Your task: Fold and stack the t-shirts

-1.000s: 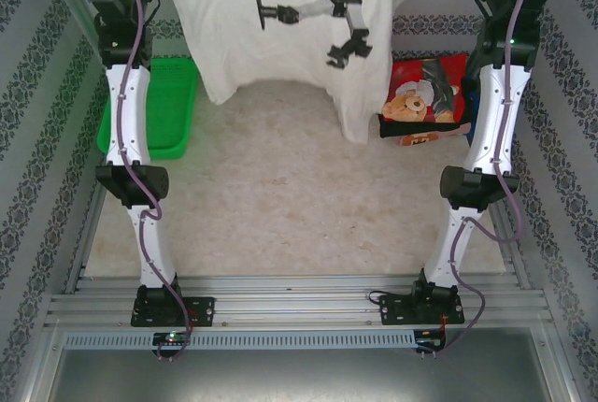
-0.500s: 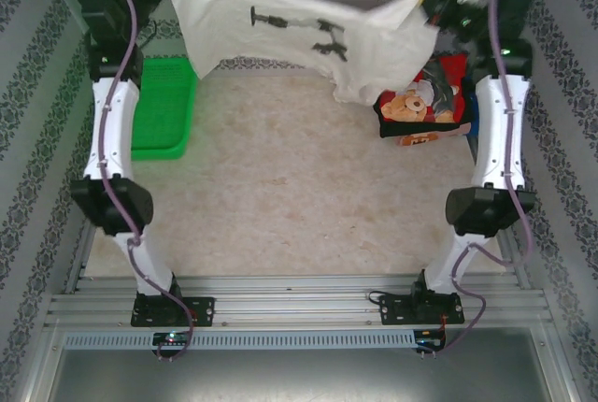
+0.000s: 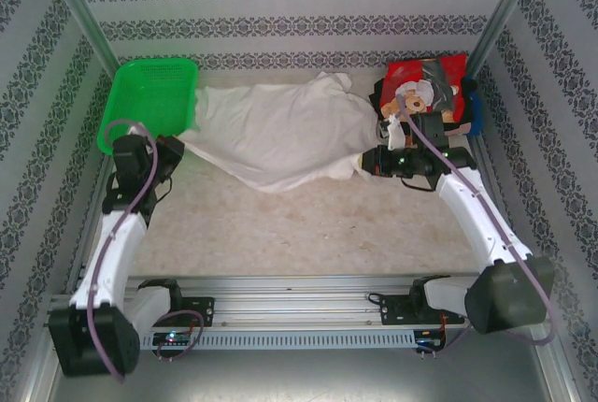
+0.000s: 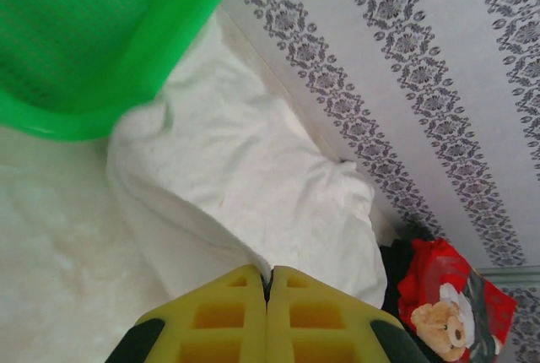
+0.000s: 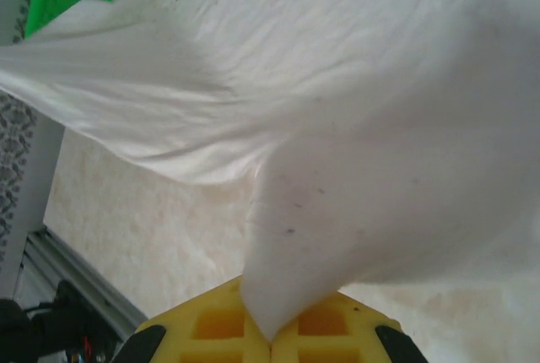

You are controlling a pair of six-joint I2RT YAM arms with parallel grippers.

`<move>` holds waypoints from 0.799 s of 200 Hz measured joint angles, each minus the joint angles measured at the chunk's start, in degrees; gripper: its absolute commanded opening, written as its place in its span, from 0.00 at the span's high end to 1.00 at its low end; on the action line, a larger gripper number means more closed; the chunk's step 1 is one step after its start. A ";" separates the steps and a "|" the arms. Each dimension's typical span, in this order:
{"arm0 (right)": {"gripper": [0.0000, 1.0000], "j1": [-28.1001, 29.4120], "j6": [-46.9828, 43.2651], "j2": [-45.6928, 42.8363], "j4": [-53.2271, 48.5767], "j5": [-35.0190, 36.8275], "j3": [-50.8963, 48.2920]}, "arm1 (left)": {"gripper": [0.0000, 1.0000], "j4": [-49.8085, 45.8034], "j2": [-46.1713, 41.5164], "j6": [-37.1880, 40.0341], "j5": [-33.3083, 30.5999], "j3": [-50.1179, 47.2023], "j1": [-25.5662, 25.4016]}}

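Note:
The large white t-shirt [image 3: 280, 131] lies spread and rumpled across the back of the table, stretched between both arms. My left gripper [image 3: 179, 148] is shut on its left edge beside the green basket; in the left wrist view the cloth [image 4: 245, 203] runs into the pinched yellow fingers [image 4: 228, 312]. At the shirt's right edge my right gripper [image 3: 366, 161] is shut on a corner of the white cloth [image 5: 380, 127], which folds down between its yellow fingers [image 5: 219, 325]. A stack of folded shirts, the red teddy-bear one [image 3: 422, 89] on top, sits at the back right.
A green mesh basket [image 3: 149, 103] stands at the back left, its rim touching the shirt [image 4: 76, 59]. Patterned walls enclose the table on three sides. The beige tabletop [image 3: 308, 224] stretches in front of the shirt toward the metal rail [image 3: 299, 294].
Both arms have swung down from high at the back, bringing the hanging white shirt down onto the table, where it now lies spread between the lowered grippers.

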 measured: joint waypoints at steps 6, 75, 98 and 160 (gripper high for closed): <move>1.00 0.07 0.00 -0.55 -0.42 0.02 -1.01 | 1.00 -1.73 -2.27 0.37 -1.01 -0.72 0.00; 1.00 0.09 0.66 -5.73 -8.33 1.75 -10.10 | 1.00 -25.75 -14.12 0.07 -13.66 -5.05 0.00; 1.00 0.09 0.66 -5.66 -9.20 2.12 -10.36 | 1.00 -28.96 -14.93 -0.70 -15.82 -5.22 0.00; 1.00 0.07 -1.25 8.57 -10.71 7.02 -1.66 | 1.00 -29.20 -7.21 0.15 -17.40 -5.29 0.00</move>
